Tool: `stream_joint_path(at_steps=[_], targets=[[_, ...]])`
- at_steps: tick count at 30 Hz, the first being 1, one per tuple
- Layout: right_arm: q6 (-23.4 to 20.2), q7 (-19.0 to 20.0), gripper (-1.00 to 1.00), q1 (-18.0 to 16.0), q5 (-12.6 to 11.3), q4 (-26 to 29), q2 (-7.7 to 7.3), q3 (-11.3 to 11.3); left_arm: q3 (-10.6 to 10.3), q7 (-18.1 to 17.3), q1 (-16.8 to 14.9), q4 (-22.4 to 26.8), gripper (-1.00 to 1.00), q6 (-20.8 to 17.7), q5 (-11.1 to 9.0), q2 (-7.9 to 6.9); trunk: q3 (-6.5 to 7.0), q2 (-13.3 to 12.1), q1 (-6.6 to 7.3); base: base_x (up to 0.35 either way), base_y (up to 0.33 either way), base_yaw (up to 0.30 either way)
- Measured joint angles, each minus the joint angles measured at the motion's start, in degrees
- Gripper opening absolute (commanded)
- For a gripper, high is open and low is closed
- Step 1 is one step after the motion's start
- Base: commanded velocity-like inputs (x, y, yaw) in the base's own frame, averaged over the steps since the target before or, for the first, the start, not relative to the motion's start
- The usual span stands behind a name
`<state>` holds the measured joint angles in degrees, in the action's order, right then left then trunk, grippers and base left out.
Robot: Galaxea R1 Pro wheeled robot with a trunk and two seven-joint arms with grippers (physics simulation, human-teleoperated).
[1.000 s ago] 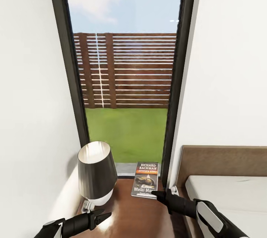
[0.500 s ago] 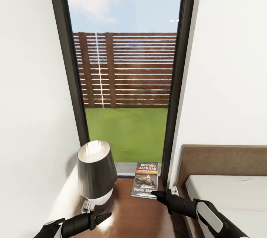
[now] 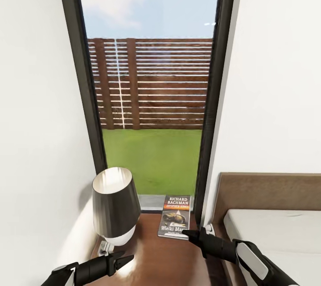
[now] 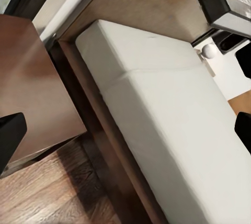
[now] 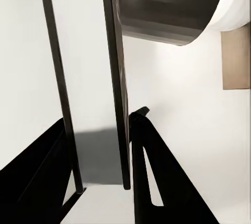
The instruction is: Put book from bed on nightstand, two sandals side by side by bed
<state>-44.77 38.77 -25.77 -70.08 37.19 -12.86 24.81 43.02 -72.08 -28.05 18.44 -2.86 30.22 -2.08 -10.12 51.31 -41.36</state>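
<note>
The left gripper hangs with its fingers wide apart, holding nothing, just in front of the nightstand. The right gripper, jaws parted in its wrist view, holds the book in the air above the nightstand, beside the lamp. A careless withdrawal could drag the book off the edge.

A table lamp with a dark, glossy tapered shade and a white base stands low in the head view, its shade also in the right wrist view. Just behind it rises a tall black-framed window. Beyond the lamp, through the glass, a green lawn runs to a brown slatted wooden fence, with pale blue sky above.
</note>
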Motion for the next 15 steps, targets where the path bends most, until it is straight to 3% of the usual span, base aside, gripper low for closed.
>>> stream_joint_path(at_steps=[9,15], targets=[[0.6,0.1,-1.0,0.0,0.0,-0.1,0.0,0.0,0.0,-0.2,0.0,0.0,1.0,-0.1,0.1,0.68,-1.62,3.6,-1.98,0.0,0.0,0.0],[0.6,0.2,-1.0,0.0,-0.1,-0.1,0.0,0.0,0.0,-0.3,0.0,0.0,1.0,0.0,0.1,0.72,-1.63,3.6,-1.99,0.0,0.0,0.0]])
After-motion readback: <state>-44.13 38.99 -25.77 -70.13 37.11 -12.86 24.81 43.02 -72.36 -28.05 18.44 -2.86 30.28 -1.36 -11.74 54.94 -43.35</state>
